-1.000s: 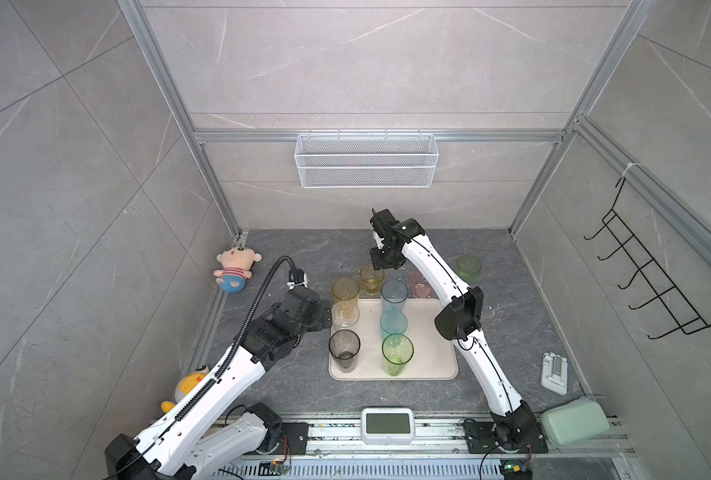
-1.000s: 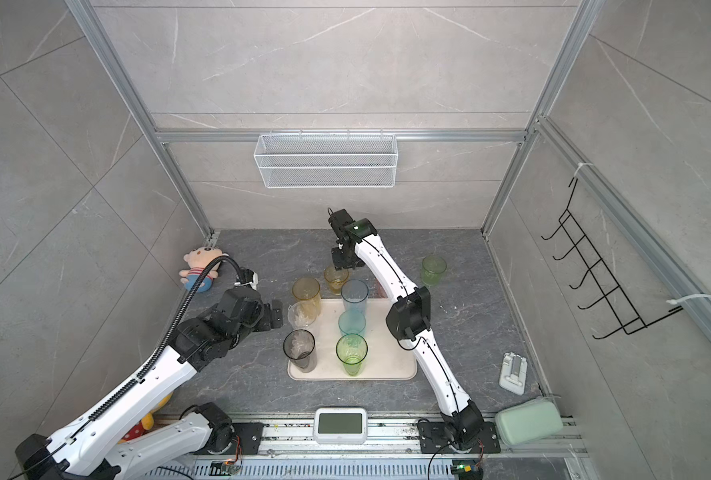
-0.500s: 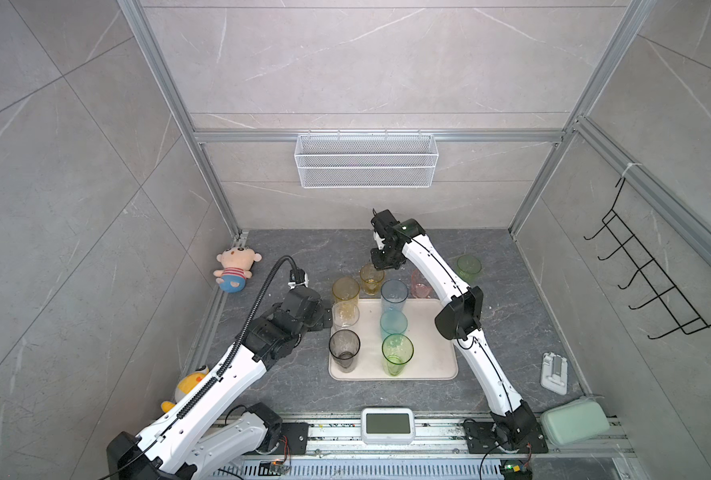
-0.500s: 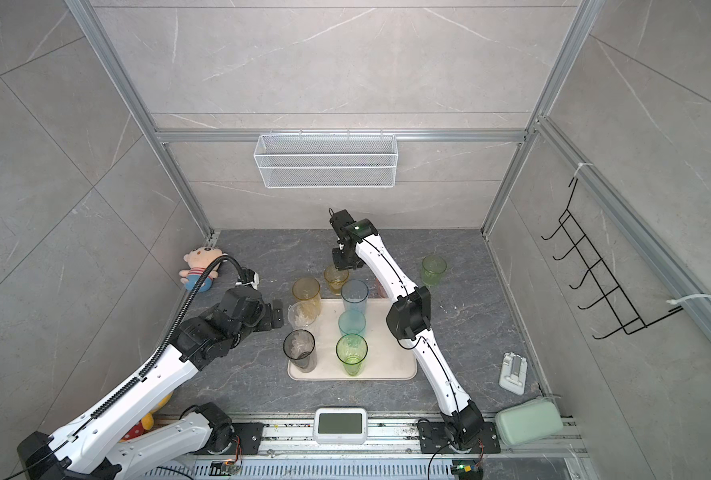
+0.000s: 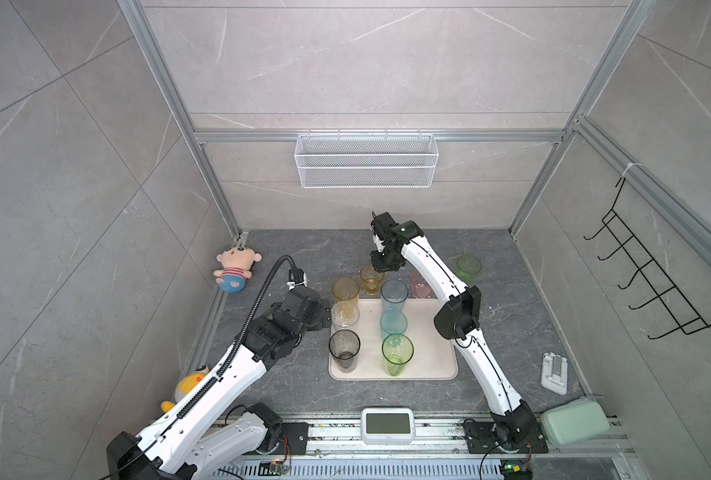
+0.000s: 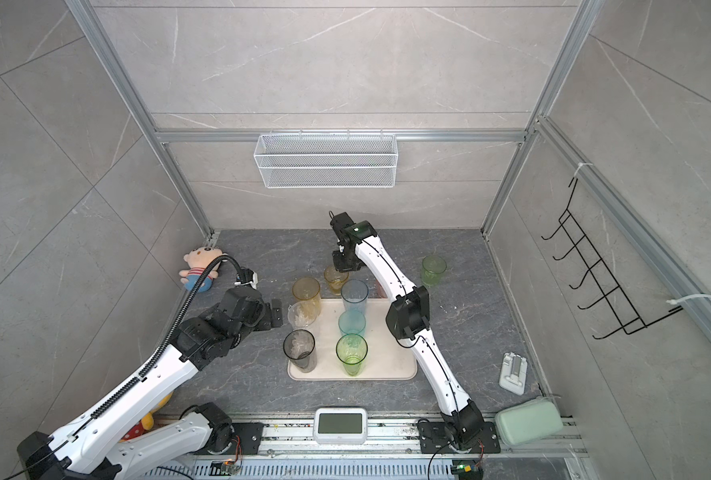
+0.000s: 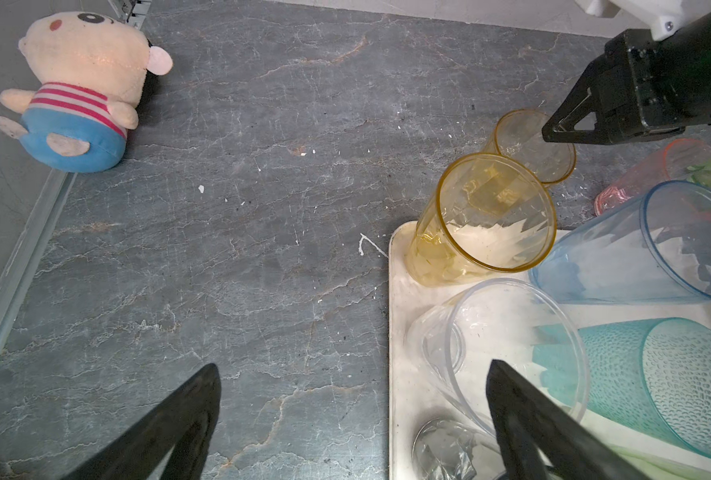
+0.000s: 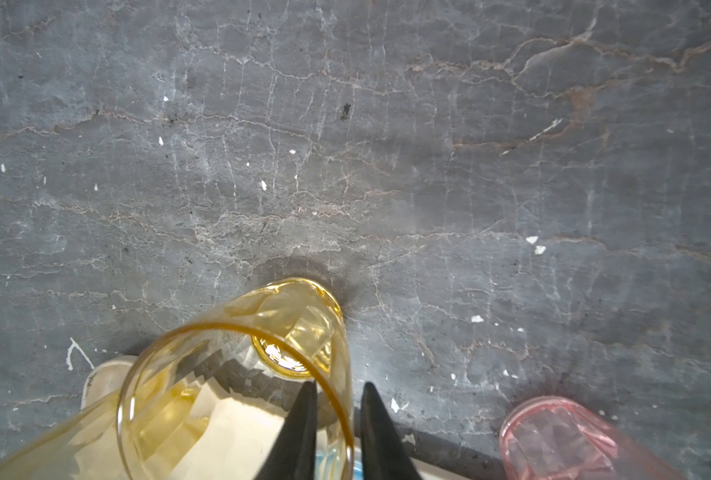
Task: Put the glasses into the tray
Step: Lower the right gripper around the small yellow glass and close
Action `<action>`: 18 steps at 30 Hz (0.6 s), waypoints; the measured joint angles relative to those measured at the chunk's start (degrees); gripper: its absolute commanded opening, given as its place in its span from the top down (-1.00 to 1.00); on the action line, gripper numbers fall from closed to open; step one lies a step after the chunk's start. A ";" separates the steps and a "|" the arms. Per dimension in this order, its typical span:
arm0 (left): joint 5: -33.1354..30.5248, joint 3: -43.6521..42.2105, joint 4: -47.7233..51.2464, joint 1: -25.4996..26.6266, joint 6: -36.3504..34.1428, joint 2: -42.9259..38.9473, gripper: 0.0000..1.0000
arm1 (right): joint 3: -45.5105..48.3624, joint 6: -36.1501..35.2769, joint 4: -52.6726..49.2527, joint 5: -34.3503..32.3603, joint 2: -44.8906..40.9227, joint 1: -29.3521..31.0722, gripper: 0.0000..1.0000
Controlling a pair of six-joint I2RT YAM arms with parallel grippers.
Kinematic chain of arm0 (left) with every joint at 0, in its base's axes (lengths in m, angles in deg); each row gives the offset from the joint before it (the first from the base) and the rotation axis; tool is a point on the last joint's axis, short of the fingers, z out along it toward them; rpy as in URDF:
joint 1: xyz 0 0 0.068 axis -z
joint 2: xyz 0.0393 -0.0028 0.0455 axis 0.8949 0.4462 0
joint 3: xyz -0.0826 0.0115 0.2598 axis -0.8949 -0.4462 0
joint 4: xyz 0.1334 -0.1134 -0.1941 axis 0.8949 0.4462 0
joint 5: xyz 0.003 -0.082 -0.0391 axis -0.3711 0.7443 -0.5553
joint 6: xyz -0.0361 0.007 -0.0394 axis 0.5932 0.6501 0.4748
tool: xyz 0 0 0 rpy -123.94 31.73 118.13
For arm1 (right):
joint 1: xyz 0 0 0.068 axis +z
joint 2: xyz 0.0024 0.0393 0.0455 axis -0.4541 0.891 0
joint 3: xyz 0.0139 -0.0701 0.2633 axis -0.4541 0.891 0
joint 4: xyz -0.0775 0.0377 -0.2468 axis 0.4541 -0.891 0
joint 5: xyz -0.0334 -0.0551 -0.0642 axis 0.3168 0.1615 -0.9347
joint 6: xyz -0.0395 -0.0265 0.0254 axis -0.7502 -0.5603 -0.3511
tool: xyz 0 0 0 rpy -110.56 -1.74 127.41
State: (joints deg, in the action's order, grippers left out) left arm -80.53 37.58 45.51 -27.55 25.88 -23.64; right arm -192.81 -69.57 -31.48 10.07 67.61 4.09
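The cream tray (image 5: pixel 432 353) holds several upright glasses: yellow (image 5: pixel 345 291), clear (image 5: pixel 344 316), smoky grey (image 5: pixel 344 347), blue (image 5: pixel 394 293), teal (image 5: pixel 393 324) and tall green (image 5: pixel 397 353). Behind it on the dark tabletop stand a short amber glass (image 5: pixel 371 279), a pink one (image 5: pixel 420 286) and a short green one (image 5: pixel 468 268). My right gripper (image 8: pixel 337 411) straddles the amber glass's rim (image 8: pixel 345 399), one finger inside and one outside, with a narrow gap left. My left gripper (image 7: pixel 351 415) hangs wide open at the tray's left edge (image 7: pixel 399 291), holding nothing.
A plush doll (image 5: pixel 235 270) lies at the far left and a yellow duck toy (image 5: pixel 189 384) by the left arm. A wire basket (image 5: pixel 366 160) hangs on the back wall, a black hook rack (image 5: pixel 653 282) on the right. A white timer (image 5: pixel 387 424) and a mint case (image 5: pixel 574 422) sit in front.
My right gripper's jaws have narrowed around the amber glass's rim. Both arms and all the glasses have stayed in place.
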 measured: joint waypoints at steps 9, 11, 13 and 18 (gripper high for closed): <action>-0.02 0.00 0.00 0.00 0.00 0.00 -1.00 | 0.00 -0.39 0.00 0.44 0.02 0.00 0.90; 0.00 0.00 0.00 0.00 0.00 0.00 -1.00 | 0.00 -0.39 0.00 0.55 0.02 -0.07 0.99; 0.00 0.00 0.00 0.00 0.00 0.00 -1.00 | 0.00 -0.42 -0.02 0.59 0.02 -0.07 1.00; 0.00 0.02 0.00 0.00 0.00 0.00 -1.00 | -0.02 -0.42 -0.09 0.55 0.02 -0.07 1.00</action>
State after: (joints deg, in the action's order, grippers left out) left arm -80.53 37.60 45.51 -27.55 25.88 -23.64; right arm -192.83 -69.99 -31.57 10.62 67.63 4.02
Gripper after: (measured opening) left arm 0.998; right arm 0.062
